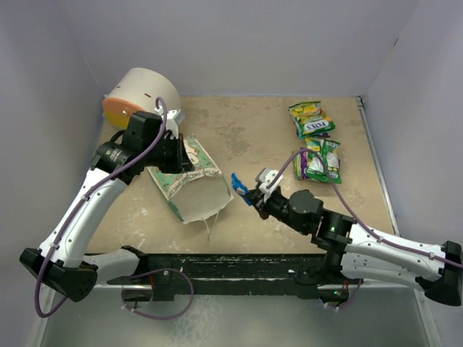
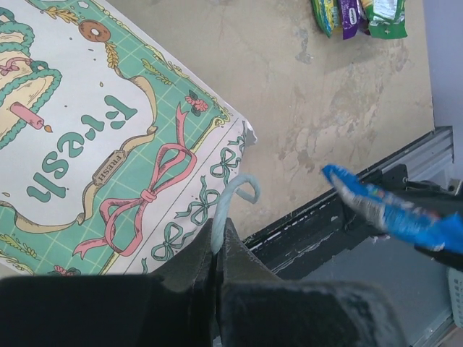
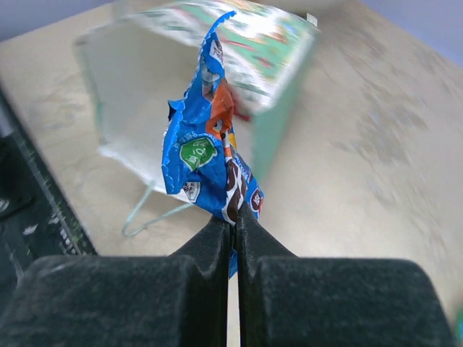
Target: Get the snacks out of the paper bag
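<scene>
Top external view is showing, at the left, the left gripper [image 1: 172, 148] pinching shut on a thin string handle [image 2: 224, 206] of the paper bag [image 1: 192, 177]. The bag is lying on its side on the table [image 1: 239, 130], with its open mouth facing right and toward the near edge. Just right of that mouth, and clear of it, the right gripper [image 1: 249, 194] is clamping together on the lower end of a blue snack packet [image 1: 239, 182]. In the right wrist view the packet is standing up from the fingertips, its long axis pointing back toward the bag. Farther right, toward the far edge, a FOX'S packet [image 1: 311, 119] and a cluster of purple and green packets [image 1: 320, 160] are lying flat, well apart from the bag. The right arm is sitting nearer that group, so the carry is likely heading rightward and away from the bases.
</scene>
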Controlling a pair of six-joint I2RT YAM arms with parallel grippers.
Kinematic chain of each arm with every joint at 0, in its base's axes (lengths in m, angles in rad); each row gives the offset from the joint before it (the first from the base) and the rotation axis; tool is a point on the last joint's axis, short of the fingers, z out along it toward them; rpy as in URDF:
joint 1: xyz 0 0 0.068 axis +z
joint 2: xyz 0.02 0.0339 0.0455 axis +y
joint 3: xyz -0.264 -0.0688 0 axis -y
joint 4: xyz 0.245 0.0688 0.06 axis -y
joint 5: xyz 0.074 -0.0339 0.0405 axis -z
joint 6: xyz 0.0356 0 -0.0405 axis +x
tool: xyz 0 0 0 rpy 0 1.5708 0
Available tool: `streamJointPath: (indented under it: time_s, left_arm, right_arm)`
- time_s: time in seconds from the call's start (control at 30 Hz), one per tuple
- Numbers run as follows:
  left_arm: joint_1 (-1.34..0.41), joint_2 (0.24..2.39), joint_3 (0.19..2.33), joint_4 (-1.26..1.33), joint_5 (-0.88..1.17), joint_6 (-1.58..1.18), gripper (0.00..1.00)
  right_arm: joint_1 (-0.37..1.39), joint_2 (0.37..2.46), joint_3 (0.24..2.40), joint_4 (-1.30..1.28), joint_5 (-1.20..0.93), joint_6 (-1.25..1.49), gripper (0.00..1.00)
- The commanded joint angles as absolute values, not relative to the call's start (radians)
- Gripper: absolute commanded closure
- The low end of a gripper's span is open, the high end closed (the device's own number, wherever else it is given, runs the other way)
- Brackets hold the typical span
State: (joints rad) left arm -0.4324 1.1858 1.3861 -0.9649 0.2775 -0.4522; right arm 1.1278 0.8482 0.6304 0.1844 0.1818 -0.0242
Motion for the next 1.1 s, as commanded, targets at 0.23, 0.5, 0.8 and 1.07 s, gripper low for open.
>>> streamJointPath:
  time_s: [0.23, 0.5, 0.8, 1.07]
  left_arm:
    - [-0.427, 1.204, 1.423, -0.929, 0.331, -0.471, 1.00]
    - [-0.425, 1.190, 1.432, -0.943, 0.319, -0.481, 1.00]
    - [-0.424, 1.179, 1.432, -0.944, 0.301, -0.481, 1.00]
    - [-0.424, 1.193, 1.458, -0.951, 0.300, -0.483, 1.00]
  right_arm:
    - [0.825, 1.189, 1.127, -0.614, 0.619, 0.721, 1.00]
    - [0.563, 1.342, 1.228, -0.692, 0.291, 0.894, 1.00]
    - [0.456, 1.286, 1.181, -1.019, 0.428, 1.329, 1.00]
    - [0.322, 1.306, 1.048, -1.178, 0.499, 1.648, 1.00]
